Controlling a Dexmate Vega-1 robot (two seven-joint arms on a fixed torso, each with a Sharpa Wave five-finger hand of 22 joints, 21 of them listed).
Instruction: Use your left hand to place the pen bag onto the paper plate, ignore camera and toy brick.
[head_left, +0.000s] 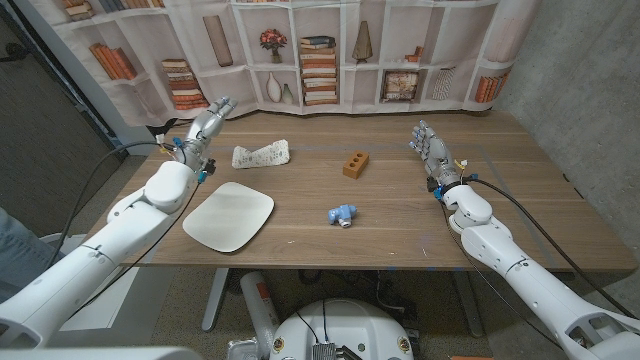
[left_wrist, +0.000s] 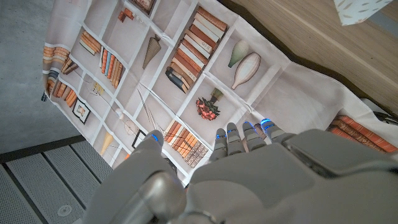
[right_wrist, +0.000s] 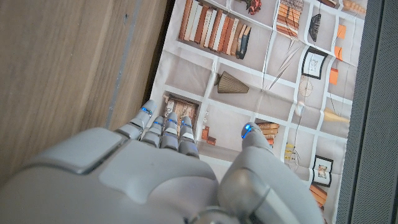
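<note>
We found our left hand (head_left: 204, 131) standing empty with its fingers loosely apart, near the far left edge of the table (head_left: 400, 225). The pen bag (head_left: 260, 155) lay just to that hand's right, not touching it, a white patterned pouch slumped on its side. The paper plate (head_left: 230, 216) sat nearer the robot than the hand, beside the left forearm. Our right hand (head_left: 430, 147) waited well apart on the other side, also empty, fingers apart. Between the two lay the toy brick (head_left: 355, 165) and the small blue camera (head_left: 342, 214), which we left alone. We judged the bag light and soft, likely to sag and fold, so we planned to pinch it across its middle rather than at a floppy end.
</note>
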